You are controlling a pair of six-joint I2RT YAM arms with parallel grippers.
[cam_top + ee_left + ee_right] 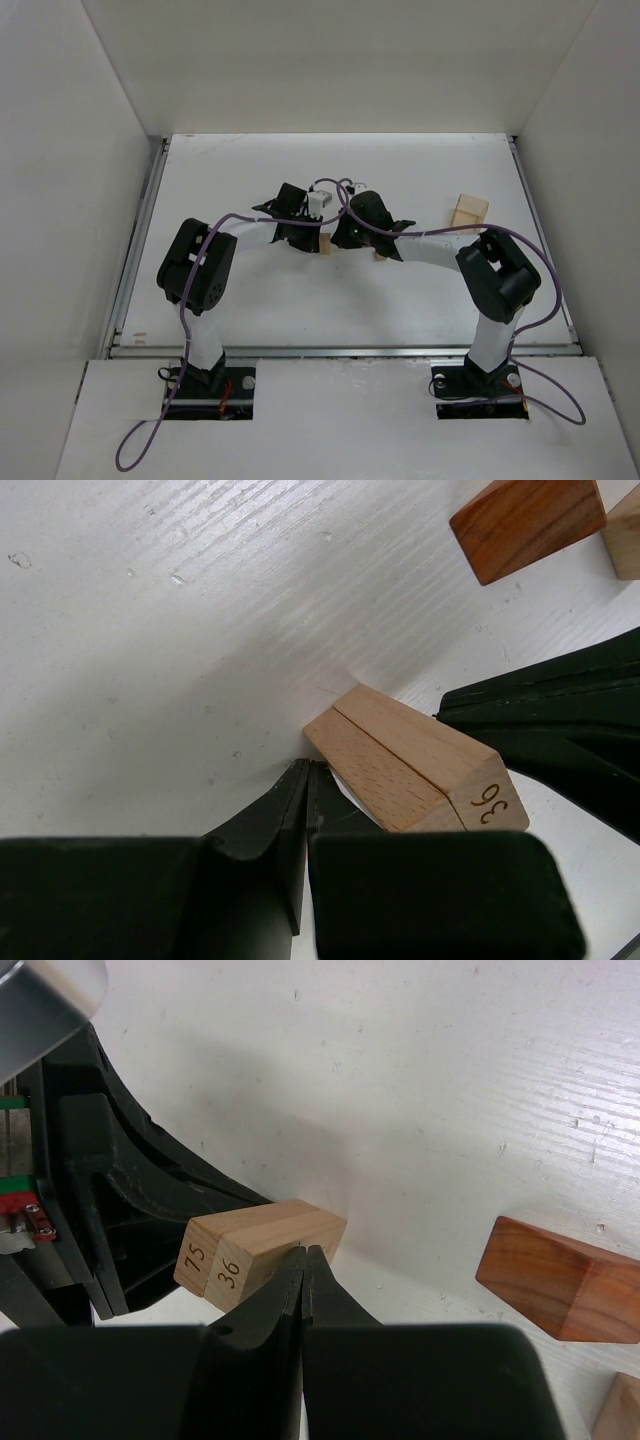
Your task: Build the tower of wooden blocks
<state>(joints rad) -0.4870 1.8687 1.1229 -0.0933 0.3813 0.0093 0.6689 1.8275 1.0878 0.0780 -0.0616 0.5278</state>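
Note:
Two slim pale tan posts [262, 1243], end-stamped 75 and 36, lie side by side on the white table. They also show in the left wrist view [415, 765] and the top view [325, 244]. My left gripper [306, 772] is shut and empty, its tips against the posts' far end corner. My right gripper [303, 1253] is shut and empty, its tips against the side of post 36. The reddish-brown roof-shaped piece [560, 1280] lies apart on the table, also in the left wrist view [527, 520]. In the top view both grippers meet at the table's middle.
Another small pale block [625, 530] lies beside the roof piece, also at the right wrist view's corner [620, 1415]. A larger pale tan box [468, 212] sits at the right of the table. Purple cables loop over both arms. White walls enclose the table.

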